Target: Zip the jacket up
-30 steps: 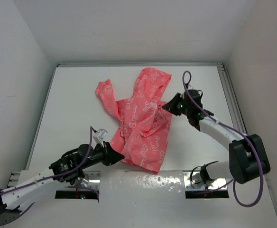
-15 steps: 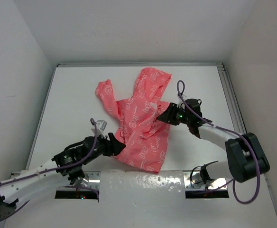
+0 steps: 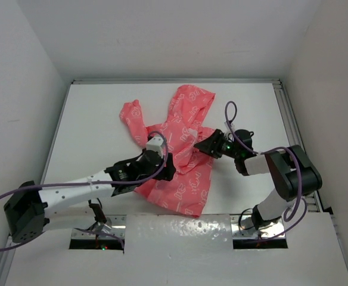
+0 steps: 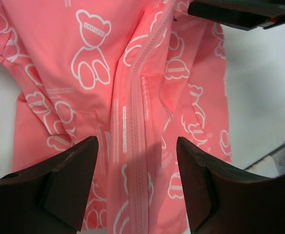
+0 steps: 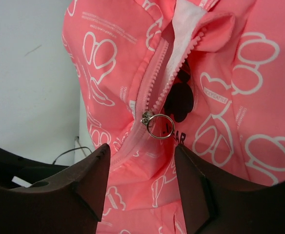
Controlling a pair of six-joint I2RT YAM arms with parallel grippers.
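Observation:
The coral-pink jacket (image 3: 180, 149) with white bear prints lies crumpled mid-table, hood toward the back. My left gripper (image 3: 167, 168) hovers open over its lower front, and in the left wrist view the closed zipper (image 4: 132, 161) runs between the left gripper's (image 4: 136, 146) spread fingers. My right gripper (image 3: 201, 146) is open at the jacket's right side. In the right wrist view the slider with its metal ring pull (image 5: 155, 125) sits just beyond the right gripper (image 5: 142, 151). Above the slider the teeth part and white lining (image 5: 186, 19) shows. Neither gripper holds anything.
The white table (image 3: 84, 119) is boxed in by white walls on three sides, with a metal rail (image 3: 290, 119) along its right edge. A shiny plate (image 3: 180, 229) lies between the arm bases at the near edge. The right gripper's fingers (image 4: 240, 12) show in the left wrist view.
Both grippers have opened and let go of the jacket. The left arm swung from the jacket's lower left edge up over its middle. The right gripper dropped slightly toward the zipper.

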